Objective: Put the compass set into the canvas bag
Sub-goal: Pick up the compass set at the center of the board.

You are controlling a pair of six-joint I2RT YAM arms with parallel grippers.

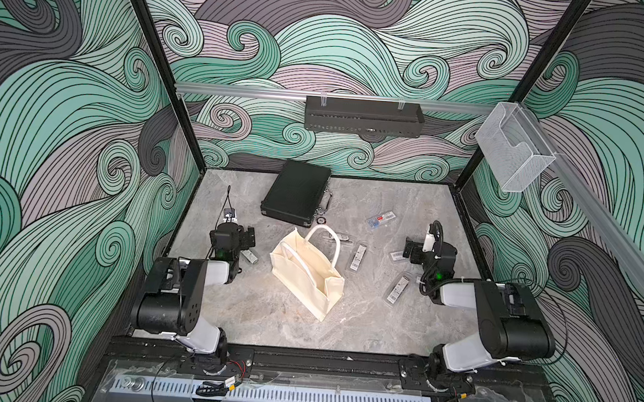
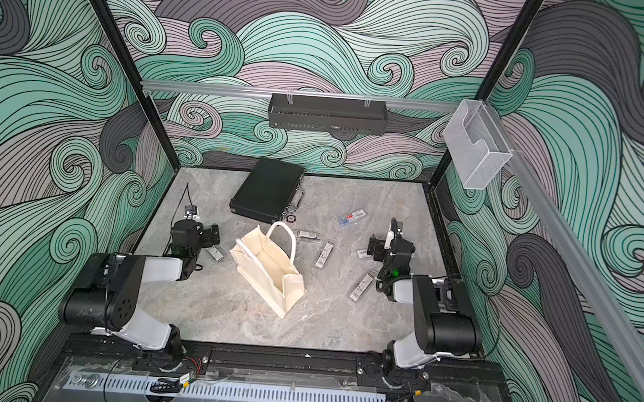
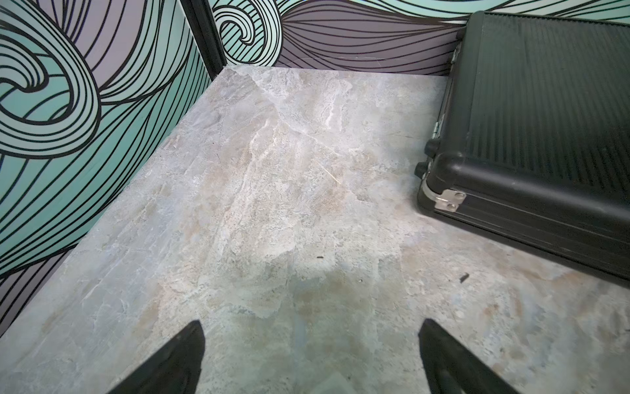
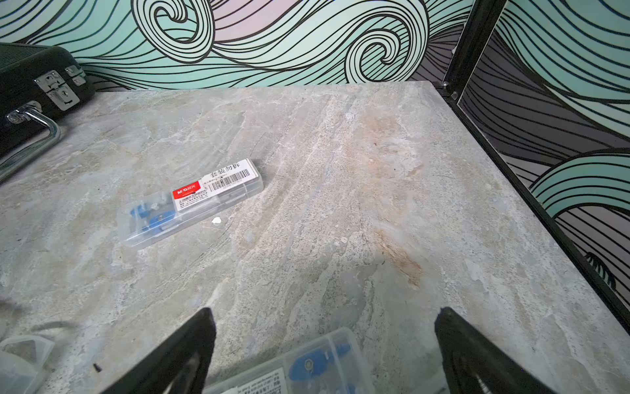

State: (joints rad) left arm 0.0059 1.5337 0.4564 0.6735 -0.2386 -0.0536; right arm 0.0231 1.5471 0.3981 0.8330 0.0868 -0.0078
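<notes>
Awaiting start: canvas bag point(image 1: 303, 272) at tabletop point(image 1: 265, 322) centre, compass sets point(image 1: 381, 218) all outside; left gripper point(image 3: 312, 323), right gripper point(image 4: 325, 310) spread wide, empty.

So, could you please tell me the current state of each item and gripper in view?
canvas bag, standing upright, mouth open.
black briefcase, closed, lying flat.
far compass set, case shut, lying flat, outside the bag.
near compass set, lying flat below the right jaws, not gripped.
left gripper, jaws open, empty.
right gripper, jaws open, empty.
</notes>
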